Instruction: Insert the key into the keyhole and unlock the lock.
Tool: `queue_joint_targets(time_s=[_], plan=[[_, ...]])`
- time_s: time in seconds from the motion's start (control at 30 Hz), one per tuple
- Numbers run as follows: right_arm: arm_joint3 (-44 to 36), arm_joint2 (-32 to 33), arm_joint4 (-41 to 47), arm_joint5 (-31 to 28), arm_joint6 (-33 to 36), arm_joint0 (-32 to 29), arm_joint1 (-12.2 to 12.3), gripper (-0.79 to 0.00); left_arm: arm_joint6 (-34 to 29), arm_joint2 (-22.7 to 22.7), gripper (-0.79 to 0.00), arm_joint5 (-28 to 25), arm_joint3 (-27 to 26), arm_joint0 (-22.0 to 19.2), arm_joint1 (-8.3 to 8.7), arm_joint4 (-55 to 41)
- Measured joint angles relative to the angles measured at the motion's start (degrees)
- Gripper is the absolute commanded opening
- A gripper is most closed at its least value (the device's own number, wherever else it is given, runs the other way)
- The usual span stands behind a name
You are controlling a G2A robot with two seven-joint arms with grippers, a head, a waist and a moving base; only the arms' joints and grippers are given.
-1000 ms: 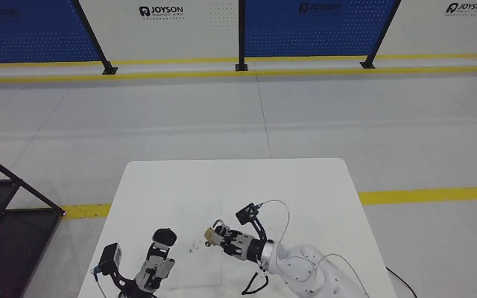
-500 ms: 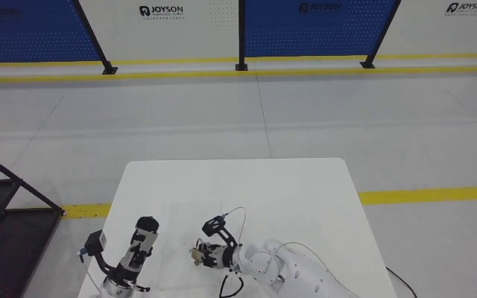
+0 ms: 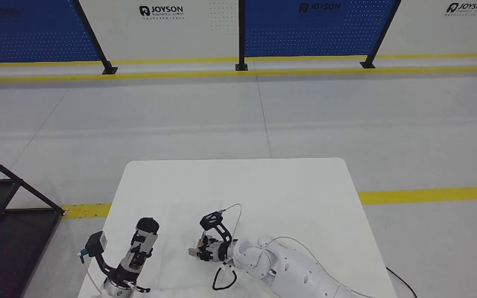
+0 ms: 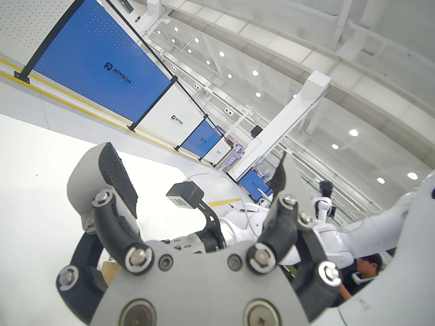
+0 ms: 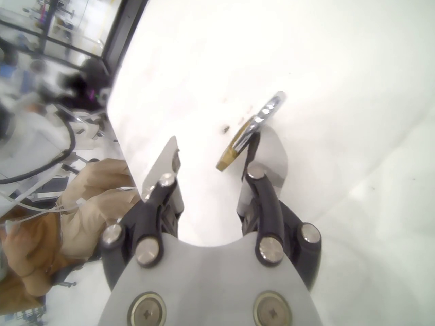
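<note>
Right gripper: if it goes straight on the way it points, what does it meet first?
Probably the padlock, lying just ahead inside the open right gripper; beyond it, the white table. Depth is unclear.

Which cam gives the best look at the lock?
Right wrist view: the lock lies on the table beside the right hand, brass body and shackle clear. Top view: a tiny speck. Left wrist view: cannot tell.

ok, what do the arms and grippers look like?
The left gripper and right gripper each have a pale grey metal base plate, black linkages with silver bolts, and two grey-backed fingers; the left's pads are black and ribbed. The right arm has glossy white shells, a black wrist camera on a black bracket and a thin white looped cable.
</note>
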Motion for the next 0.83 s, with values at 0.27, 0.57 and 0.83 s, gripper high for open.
queue_joint_targets(time_s=[0.27,0.57,0.83], plan=[[-4.8,2.0,-5.0,0.1,-1.2,-2.7,1.5,0.000,0.0,0.0,0.000,0.0,0.0,0.0,0.00,0.0],[-19.5,11.8,-14.0,-4.2,-4.3,-12.7,7.3,0.000,0.0,0.0,0.000,0.0,0.0,0.0,0.00,0.0],[-26.9,18.4,-17.9,-8.0,-6.5,-19.6,10.2,-0.001,0.0,0.0,0.000,0.0,0.0,0.0,0.00,0.0]])
